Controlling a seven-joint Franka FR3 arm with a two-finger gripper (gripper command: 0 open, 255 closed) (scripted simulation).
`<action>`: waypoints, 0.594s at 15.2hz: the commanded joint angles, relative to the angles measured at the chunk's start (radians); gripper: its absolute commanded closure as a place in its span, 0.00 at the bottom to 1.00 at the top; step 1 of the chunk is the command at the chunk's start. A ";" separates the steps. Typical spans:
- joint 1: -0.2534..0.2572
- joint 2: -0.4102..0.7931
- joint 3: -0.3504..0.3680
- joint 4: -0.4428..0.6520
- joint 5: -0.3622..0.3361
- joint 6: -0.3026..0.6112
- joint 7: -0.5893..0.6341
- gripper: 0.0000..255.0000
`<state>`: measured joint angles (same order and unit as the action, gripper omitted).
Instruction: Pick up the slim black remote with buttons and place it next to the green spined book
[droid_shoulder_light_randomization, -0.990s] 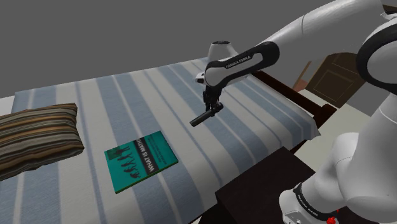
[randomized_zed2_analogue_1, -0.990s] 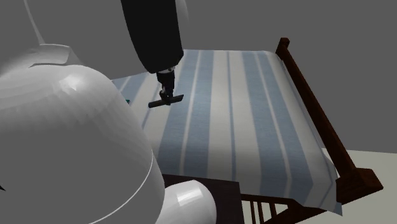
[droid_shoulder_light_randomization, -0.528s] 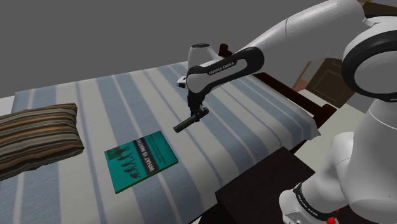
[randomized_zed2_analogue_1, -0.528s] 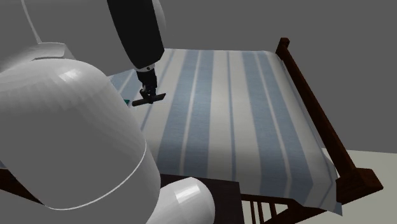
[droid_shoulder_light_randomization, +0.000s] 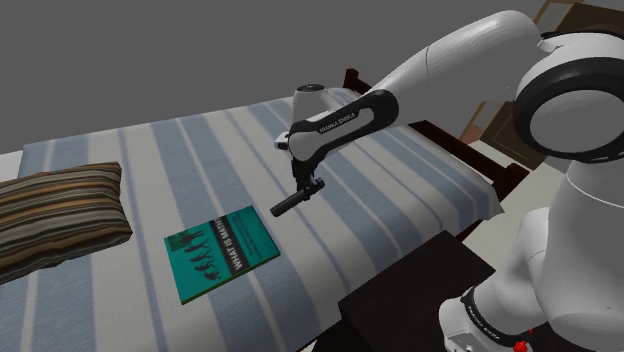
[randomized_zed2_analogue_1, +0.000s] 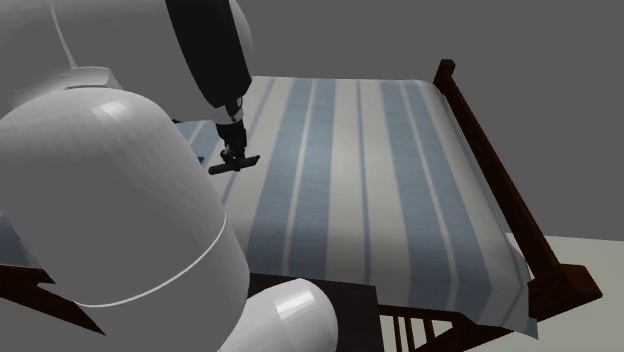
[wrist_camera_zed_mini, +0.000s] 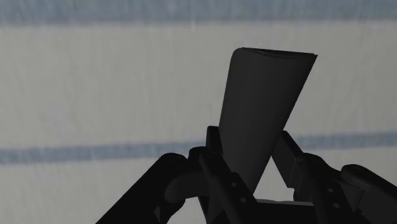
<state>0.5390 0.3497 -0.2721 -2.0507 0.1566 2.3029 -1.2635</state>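
Note:
A slim black remote (droid_shoulder_light_randomization: 292, 204) hangs level above the striped bed, clasped in my black gripper (droid_shoulder_light_randomization: 312, 191). In the second exterior view the remote (randomized_zed2_analogue_1: 234, 163) shows under the gripper (randomized_zed2_analogue_1: 233, 152), just right of the arm's white body. Seen from the wrist, the remote (wrist_camera_zed_mini: 261, 108) rises dark between the two fingers (wrist_camera_zed_mini: 216, 167), which press on it. The green book (droid_shoulder_light_randomization: 221, 251) lies flat on the bed, down and toward the shoulder view's left of the remote, a short gap away.
A brown striped pillow (droid_shoulder_light_randomization: 55, 215) rests at the shoulder view's left. The bed's dark wooden footboard (randomized_zed2_analogue_1: 500, 175) runs along the second exterior view's right. A dark stand top (droid_shoulder_light_randomization: 420, 295) sits at the shoulder view's lower right.
The gripper has carried the remote toward the shoulder view's left and a little lower, closer to the green book. The grip has stayed shut on it.

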 joint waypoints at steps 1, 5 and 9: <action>-0.004 0.020 0.004 -0.002 0.008 0.021 -0.007 1.00; -0.010 0.060 0.012 -0.005 0.025 0.063 -0.018 1.00; -0.011 0.069 0.014 -0.006 0.029 0.073 -0.021 1.00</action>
<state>0.5278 0.4165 -0.2585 -2.0571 0.1850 2.3743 -1.2844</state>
